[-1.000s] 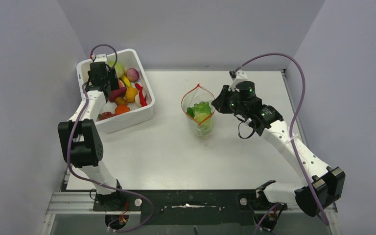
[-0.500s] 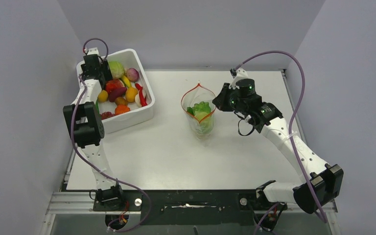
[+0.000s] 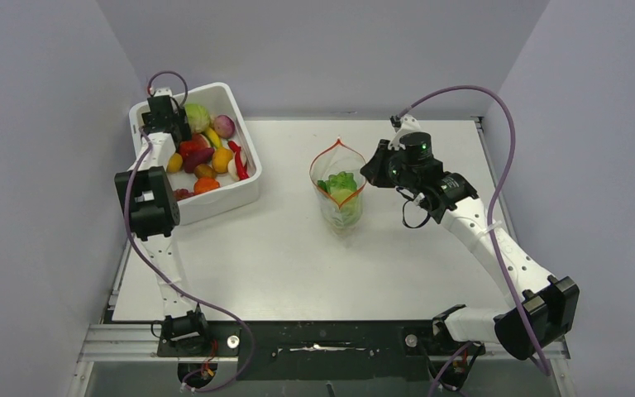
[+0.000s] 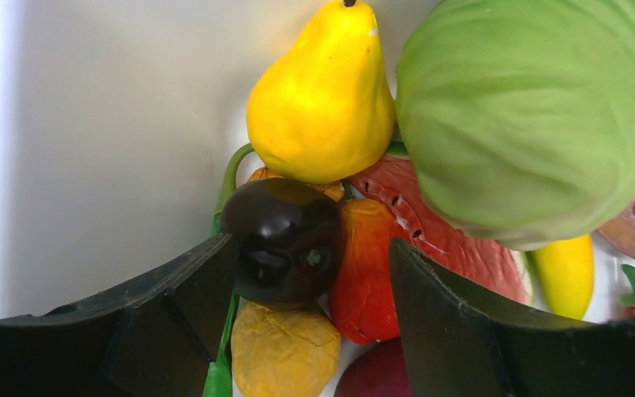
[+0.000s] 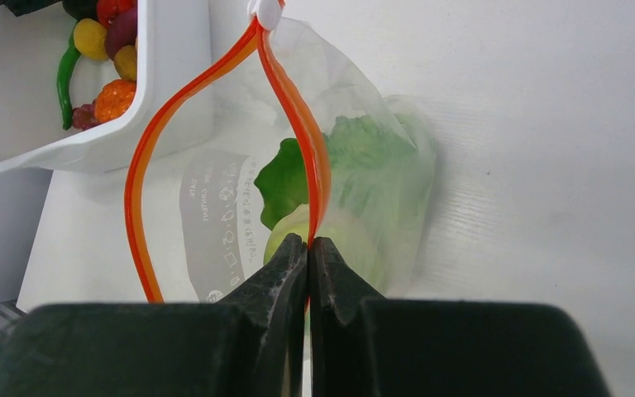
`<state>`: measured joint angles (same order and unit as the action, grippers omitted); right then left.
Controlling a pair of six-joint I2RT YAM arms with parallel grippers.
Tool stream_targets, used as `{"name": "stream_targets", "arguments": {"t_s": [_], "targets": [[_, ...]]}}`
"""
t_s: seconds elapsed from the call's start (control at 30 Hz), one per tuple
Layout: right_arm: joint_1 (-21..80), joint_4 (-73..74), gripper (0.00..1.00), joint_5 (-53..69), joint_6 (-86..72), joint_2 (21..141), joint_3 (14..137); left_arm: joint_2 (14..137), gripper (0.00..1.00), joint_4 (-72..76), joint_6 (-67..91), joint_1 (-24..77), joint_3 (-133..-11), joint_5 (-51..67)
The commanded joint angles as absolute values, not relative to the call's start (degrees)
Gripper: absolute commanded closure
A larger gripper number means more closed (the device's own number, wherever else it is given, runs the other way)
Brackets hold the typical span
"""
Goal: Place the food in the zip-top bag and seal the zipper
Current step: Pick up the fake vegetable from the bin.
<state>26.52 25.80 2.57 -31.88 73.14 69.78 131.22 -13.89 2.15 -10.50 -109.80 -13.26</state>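
My left gripper [image 3: 165,124] hangs low inside the white tub, open [image 4: 310,248]. A glossy dark purple piece [image 4: 285,240] and an orange-red piece [image 4: 368,269] lie between its fingers, the purple one close against the left finger. A yellow pear [image 4: 322,99] and a pale green cabbage [image 4: 529,107] lie just beyond. The zip-top bag [image 3: 339,203] stands mid-table with its mouth wide and ruffled lettuce [image 5: 355,157] inside. My right gripper [image 3: 370,172] is shut [image 5: 308,241] on the red-orange zipper [image 5: 298,116] at the bag's right side.
The white tub [image 3: 231,198] sits at the table's back left, holding more food [image 3: 207,161]: orange and yellow fruits, a red chilli, a banana. A white slider [image 5: 266,11] sits at the far end of the zipper. The enclosure's walls stand close on both sides.
My left wrist moved toward the tub's back-left corner, its elbow swung up the table, and its jaws opened a little wider. The right gripper kept its hold; the bag mouth shifted slightly right.
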Motion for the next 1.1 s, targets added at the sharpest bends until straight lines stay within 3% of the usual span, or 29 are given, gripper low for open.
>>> {"name": "stream_targets", "arguments": {"t_s": [0.0, 0.47, 0.7, 1.07], "targets": [[25.8, 23.43, 1.0, 2.19, -31.2, 73.22, 72.36, 132.76, 0.34, -13.54, 0.89, -11.33, -113.72, -14.43], [25.41, 23.63, 1.0, 1.94, -31.42, 72.69, 71.82, 135.42, 0.34, -12.28, -0.3, -11.95, -111.79, -14.91], [25.41, 23.64, 1.0, 1.97, -31.98, 72.19, 71.43, 134.34, 0.44, -11.7, -0.45, -11.9, -109.68, -13.15], [25.49, 22.89, 1.0, 2.7, -32.87, 70.77, 68.88, 125.74, 0.51, -7.67, 3.52, -11.87, -100.33, -10.98]]}}
